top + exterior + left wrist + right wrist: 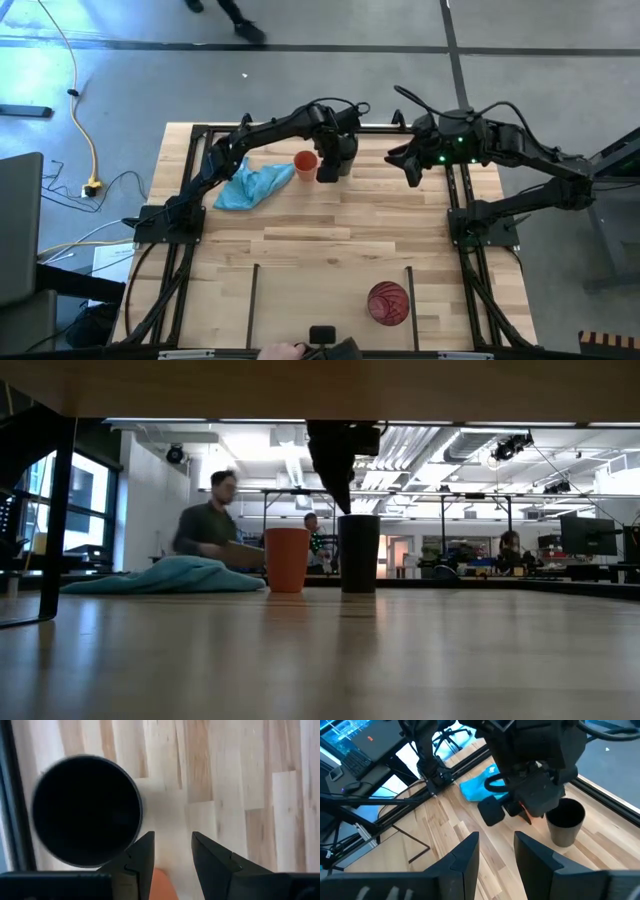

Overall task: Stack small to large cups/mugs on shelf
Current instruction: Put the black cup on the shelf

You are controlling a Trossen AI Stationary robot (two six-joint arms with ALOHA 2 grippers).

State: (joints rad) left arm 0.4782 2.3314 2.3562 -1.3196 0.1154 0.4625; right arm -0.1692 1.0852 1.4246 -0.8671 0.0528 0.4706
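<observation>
The small orange cup and the black cup stand upright side by side near the table's far edge. My left gripper hovers open just above them, over the gap between the two, with the orange cup's rim showing between its fingers. The translucent red-pink cup stands on the shelf, close to its right black bar. My right gripper waits open at the far right, clear of everything.
A light-blue cloth lies crumpled left of the orange cup. The table's metal frame rail runs along the far edge behind the cups. A person's hand shows at the near edge, and people are in the room beyond.
</observation>
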